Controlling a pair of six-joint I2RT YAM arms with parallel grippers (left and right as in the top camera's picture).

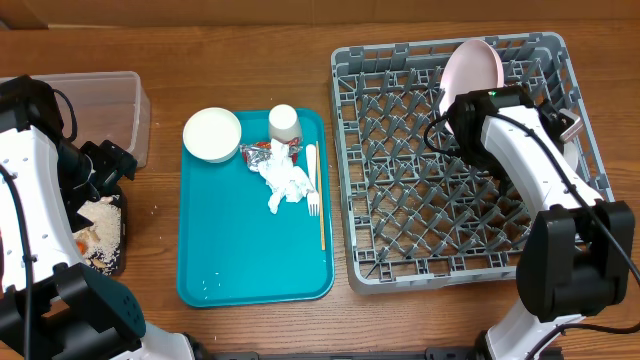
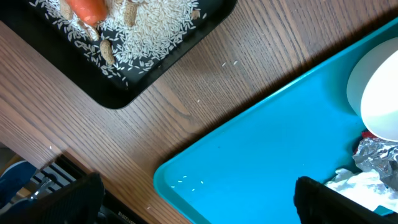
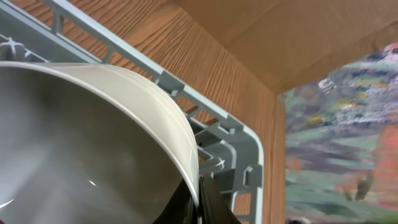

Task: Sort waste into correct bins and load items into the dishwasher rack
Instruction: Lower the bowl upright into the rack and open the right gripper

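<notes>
My right gripper (image 3: 198, 202) is shut on the rim of a white plate (image 1: 473, 64), which stands on edge at the right side of the grey dishwasher rack (image 1: 570, 235); the plate (image 3: 93, 137) fills the right wrist view. My left gripper (image 2: 199, 199) is open and empty, hovering by the black tray (image 2: 118, 93) with beige grain scraps (image 2: 149, 31) and the orange carrot (image 2: 87, 9). On the teal tray lie a white bowl (image 1: 212, 134), a white cup (image 1: 284, 123), the red-and-silver wrapper (image 1: 258, 153), the crumpled napkin (image 1: 287, 184), the white fork (image 1: 312, 185) and the wooden stick (image 1: 321, 225).
The teal tray (image 1: 250, 260) lies between the black tray (image 1: 112, 262) and the rack. The clear tub (image 1: 128, 100) stands at the back left, partly behind my left arm. Loose grains dot the wood (image 2: 230, 62) and the teal tray's corner (image 2: 193, 182).
</notes>
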